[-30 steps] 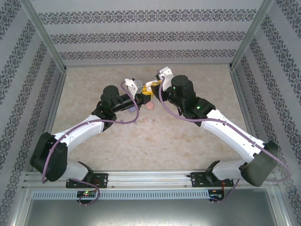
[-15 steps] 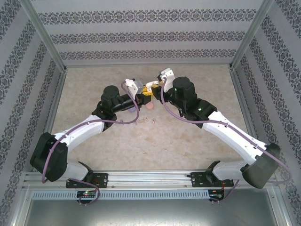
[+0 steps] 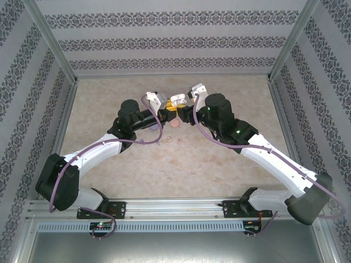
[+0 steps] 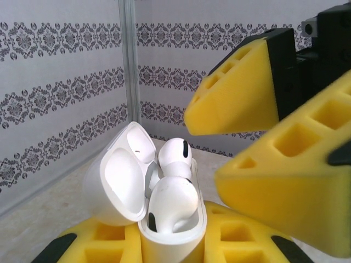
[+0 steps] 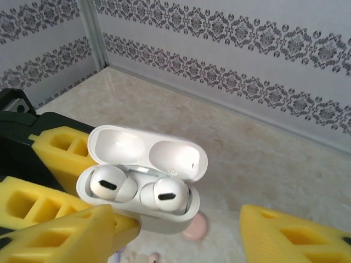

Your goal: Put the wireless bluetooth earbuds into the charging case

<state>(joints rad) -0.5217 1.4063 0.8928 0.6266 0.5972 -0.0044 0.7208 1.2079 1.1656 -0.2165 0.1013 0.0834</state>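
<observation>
white charging case (image 5: 164,219), lid open, being clamped by nearly closed left gripper (image 4: 173,244) at 12 o'clock of table (image 3: 219,164) | white earbuds (image 5: 164,194) being cradled inside | right gripper (image 5: 189,233) being held wide, empty, at case's 3 o'clock | earbuds judged light, slippery; heads being advised as hold

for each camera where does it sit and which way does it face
Top external: above, behind the bases, looking down at the table; both arms show.
Left wrist: on the left arm, facing a wall corner; left gripper holds the white case.
Right wrist: on the right arm, facing table and wall; right gripper open.
Shared: both wrist views show the case holding two white earbuds.
</observation>
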